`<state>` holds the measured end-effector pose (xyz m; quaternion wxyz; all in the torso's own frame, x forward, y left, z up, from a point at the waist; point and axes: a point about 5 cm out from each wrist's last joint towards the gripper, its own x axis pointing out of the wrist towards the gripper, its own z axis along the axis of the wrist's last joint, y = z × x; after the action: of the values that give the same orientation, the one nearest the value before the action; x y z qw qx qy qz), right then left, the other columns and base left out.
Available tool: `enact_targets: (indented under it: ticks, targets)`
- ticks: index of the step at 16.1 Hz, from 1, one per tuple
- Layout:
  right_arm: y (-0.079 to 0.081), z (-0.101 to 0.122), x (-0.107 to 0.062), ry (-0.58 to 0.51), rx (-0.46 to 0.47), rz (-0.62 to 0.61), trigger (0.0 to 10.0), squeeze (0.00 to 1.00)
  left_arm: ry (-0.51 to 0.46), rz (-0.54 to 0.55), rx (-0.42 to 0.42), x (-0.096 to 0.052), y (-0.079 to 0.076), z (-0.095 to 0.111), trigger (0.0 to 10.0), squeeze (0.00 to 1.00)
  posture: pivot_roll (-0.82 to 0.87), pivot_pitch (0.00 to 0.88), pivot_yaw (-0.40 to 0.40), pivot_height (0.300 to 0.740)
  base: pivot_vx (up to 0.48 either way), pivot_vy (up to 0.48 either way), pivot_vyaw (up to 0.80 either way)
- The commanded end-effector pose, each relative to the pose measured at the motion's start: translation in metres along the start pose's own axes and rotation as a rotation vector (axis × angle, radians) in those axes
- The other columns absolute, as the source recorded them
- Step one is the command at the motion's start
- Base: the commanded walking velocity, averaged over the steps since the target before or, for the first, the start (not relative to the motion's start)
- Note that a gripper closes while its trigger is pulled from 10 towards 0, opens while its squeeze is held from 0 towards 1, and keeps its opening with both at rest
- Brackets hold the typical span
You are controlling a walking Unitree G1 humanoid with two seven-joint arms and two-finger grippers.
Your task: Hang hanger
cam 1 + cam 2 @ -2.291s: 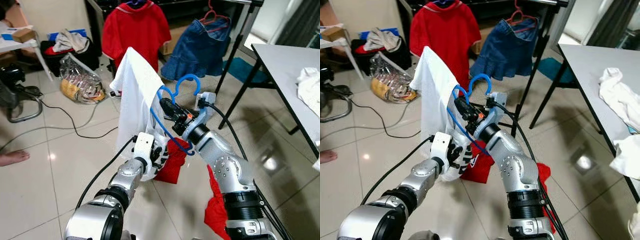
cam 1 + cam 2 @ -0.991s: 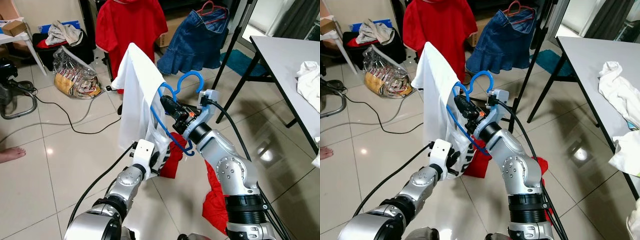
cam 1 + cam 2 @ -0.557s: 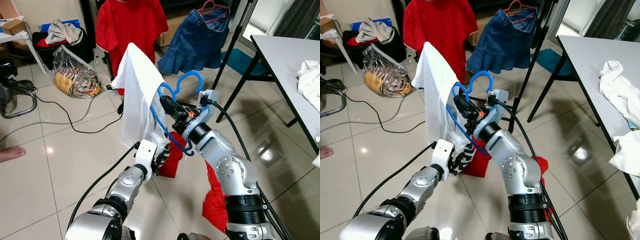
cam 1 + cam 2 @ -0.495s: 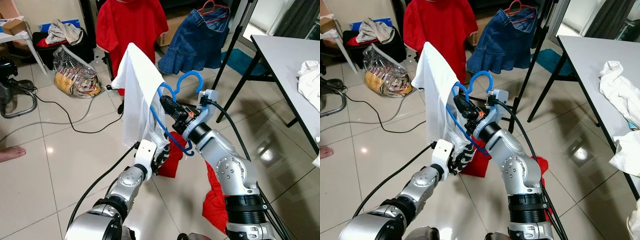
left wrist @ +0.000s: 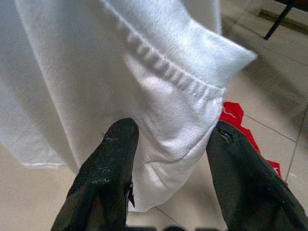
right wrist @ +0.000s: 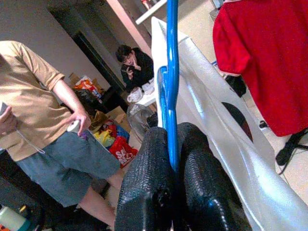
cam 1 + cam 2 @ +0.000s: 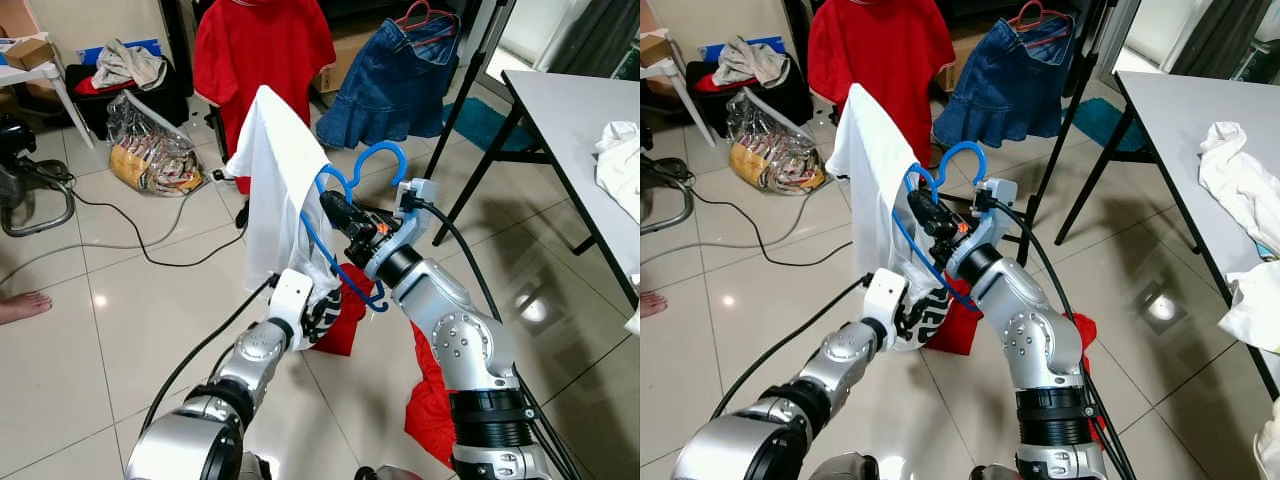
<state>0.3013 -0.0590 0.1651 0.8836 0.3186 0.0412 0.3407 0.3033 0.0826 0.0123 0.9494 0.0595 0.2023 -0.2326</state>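
A blue plastic hanger (image 7: 345, 215) stands tilted in mid-air, hook up, with a white shirt (image 7: 278, 185) draped over one shoulder and hanging down.

Both silver arms reached forward, wrists close together. The right hand (image 7: 335, 208) was raised, fingers pinched closed; the left hand (image 5: 166, 192), lower, had fingers spread apart.

Even daylight filling head views, sharp throughout. Glossy floor tiles (image 7: 130, 310) throwing bright glare spots. Soft shadows lying under table (image 7: 570, 110). Left wrist view turning soft, white shirt (image 5: 159, 96) nearly overexposing. Right wrist view going dim and grainy, 2 near fingers (image 6: 144, 192) blurring.
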Motion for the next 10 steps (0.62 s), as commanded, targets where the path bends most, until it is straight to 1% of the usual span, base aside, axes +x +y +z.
enact_targets:
  ticks: [1, 5, 6, 7, 10]
  targets:
    - [0.01, 0.0141, 0.0025, -0.055, -0.011, 0.049, 10.0, 0.0, 0.019, -0.029, -0.025, 0.0013, -0.0029, -0.0001, 10.0, 0.0, 0.01, 0.07, -0.019, 0.74, 0.0, 0.0, 0.0]
    - [0.0114, 0.0174, 0.0029, -0.066, -0.007, 0.061, 10.0, 0.0, 0.015, -0.067, -0.053, 0.0038, -0.0089, 0.0035, 10.0, 0.0, 0.01, 0.061, -0.02, 0.74, 0.0, 0.0, 0.0]
    - [0.0116, 0.0178, 0.003, -0.067, -0.005, 0.062, 10.0, 0.0, 0.015, -0.074, -0.054, 0.0041, -0.0099, 0.0037, 5.9, 0.0, 0.01, 0.061, -0.02, 0.74, 0.0, 0.0, 0.0]
    - [0.0123, 0.019, 0.0029, -0.071, -0.001, 0.067, 10.0, 0.0, 0.014, -0.088, -0.06, 0.0043, -0.0122, 0.0037, 0.0, 0.0, 0.01, 0.061, -0.022, 0.74, 0.0, 0.0, 0.0]
    - [0.0127, 0.019, 0.0026, -0.072, 0.002, 0.069, 10.0, 0.0, 0.016, -0.093, -0.063, 0.0041, -0.0125, 0.003, 0.0, 0.0, 0.01, 0.06, -0.021, 0.74, 0.0, 0.0, 0.0]
